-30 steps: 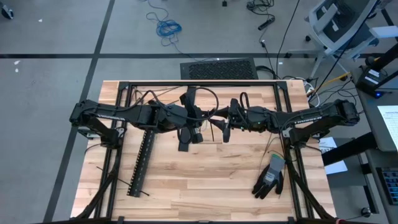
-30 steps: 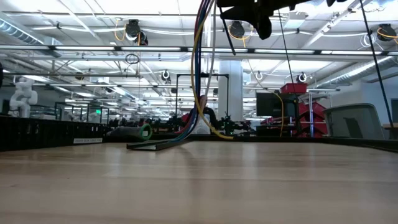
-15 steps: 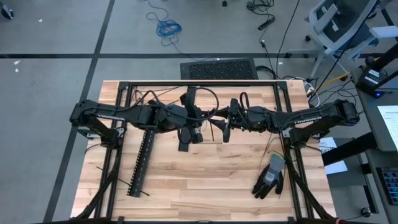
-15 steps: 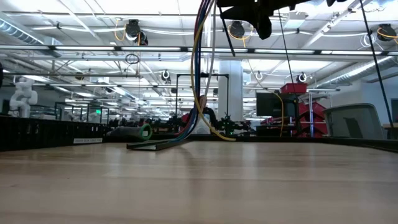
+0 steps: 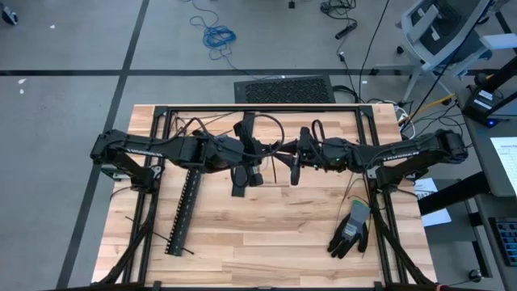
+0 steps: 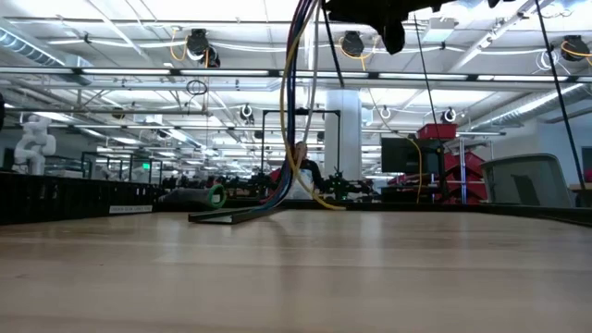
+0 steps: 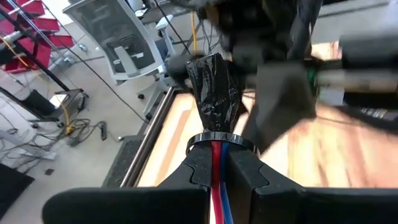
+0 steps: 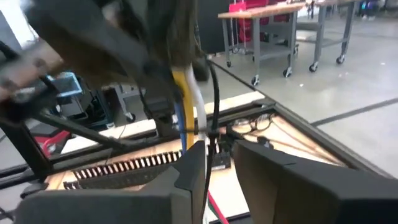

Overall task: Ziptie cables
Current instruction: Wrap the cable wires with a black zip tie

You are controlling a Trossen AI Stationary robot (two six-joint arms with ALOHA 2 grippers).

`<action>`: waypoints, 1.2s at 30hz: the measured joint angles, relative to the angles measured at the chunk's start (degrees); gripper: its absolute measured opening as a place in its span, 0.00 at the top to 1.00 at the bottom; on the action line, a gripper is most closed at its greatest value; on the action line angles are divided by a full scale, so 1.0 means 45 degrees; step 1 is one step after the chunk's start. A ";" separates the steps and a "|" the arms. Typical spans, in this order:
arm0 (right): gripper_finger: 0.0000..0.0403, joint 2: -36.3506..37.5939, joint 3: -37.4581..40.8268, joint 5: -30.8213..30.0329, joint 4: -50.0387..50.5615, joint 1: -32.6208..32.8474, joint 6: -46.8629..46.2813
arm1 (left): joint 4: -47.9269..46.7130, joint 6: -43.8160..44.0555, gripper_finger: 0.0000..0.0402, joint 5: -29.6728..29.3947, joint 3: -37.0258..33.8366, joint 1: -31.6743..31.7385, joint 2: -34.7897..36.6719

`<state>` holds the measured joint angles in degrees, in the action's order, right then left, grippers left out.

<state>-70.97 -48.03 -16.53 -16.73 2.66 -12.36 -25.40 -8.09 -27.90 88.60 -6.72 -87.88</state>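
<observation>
Your worktop (image 5: 275, 226) carries no containers. Both arms meet at its centre: the left gripper (image 7: 219, 163) jaws clamp the cables (image 6: 296, 102); the right gripper (image 8: 214, 152), at 3 o'clock of them, has narrowed its jaws around a black strip (image 8: 213, 93).

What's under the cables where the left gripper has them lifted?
Bare wood table lies below the cables; their lower ends rest there. The left gripper clamps them. A black strip hangs beside them.

Wooden table (image 5: 275, 234) — glove (image 5: 350, 230) (dark), comb strip (image 5: 184, 210)
</observation>
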 joint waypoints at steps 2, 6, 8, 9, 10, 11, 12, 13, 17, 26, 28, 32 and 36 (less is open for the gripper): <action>0.80 0.0352 -0.0001 -0.0248 0.0211 -0.0006 -0.0010 | -0.0277 -0.0050 0.94 -0.0213 0.0000 0.0000 0.0000; 0.74 0.1149 0.0000 -0.1274 0.1845 -0.0010 -0.0075 | -0.1050 -0.0027 0.94 -0.0588 -0.0007 0.0000 0.0049; 0.69 0.1456 0.0010 -0.1414 0.1797 -0.0015 -0.0285 | -0.1160 0.0026 0.94 -0.0570 -0.0019 0.0000 0.0079; 0.66 0.1540 0.0010 -0.1392 0.1524 -0.0010 -0.0399 | -0.1119 -0.0003 0.94 -0.0569 -0.0019 0.0003 0.0087; 0.64 0.1569 0.0005 -0.1346 0.1151 -0.0010 -0.0442 | -0.1103 -0.0057 0.94 -0.0571 -0.0019 0.0018 0.0092; 0.61 0.1567 0.0005 -0.1337 0.0785 0.0013 -0.0533 | -0.1100 -0.0084 0.94 -0.0556 -0.0019 0.0063 0.0076; 0.58 0.1544 0.0005 -0.1330 0.0515 0.0036 -0.0745 | -0.1098 -0.0082 0.94 -0.0524 -0.0019 0.0122 0.0026; 0.55 0.1474 0.0005 -0.1322 0.0249 0.0047 -0.1045 | -0.1102 -0.0063 0.94 -0.0510 -0.0019 0.0185 -0.0006; 0.43 0.0964 0.0005 -0.1177 -0.0470 0.0050 -0.2490 | -0.0983 0.0023 0.94 -0.0252 -0.0019 0.0384 -0.0029; 0.32 0.0255 0.0005 -0.0931 -0.1961 0.0265 -0.2668 | -0.0740 0.0033 0.94 -0.0100 -0.0019 0.0573 -0.0029; 0.33 0.0261 0.0005 -0.0988 -0.2296 0.0257 -0.2645 | -0.0731 0.0043 0.94 0.0070 -0.0019 0.0565 -0.0044; 0.35 0.0245 0.0005 -0.0958 -0.2344 0.0181 -0.2687 | -0.0525 0.0048 0.94 0.0267 -0.0019 0.0575 -0.0121; 0.36 0.0148 0.0000 -0.0984 -0.2332 0.0146 -0.2710 | -0.0027 0.0052 0.94 0.0461 -0.0019 0.0583 -0.0260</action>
<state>-70.30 -48.03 -20.96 -27.23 3.31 -24.56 -25.52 -7.86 -25.83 88.51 -4.10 -89.04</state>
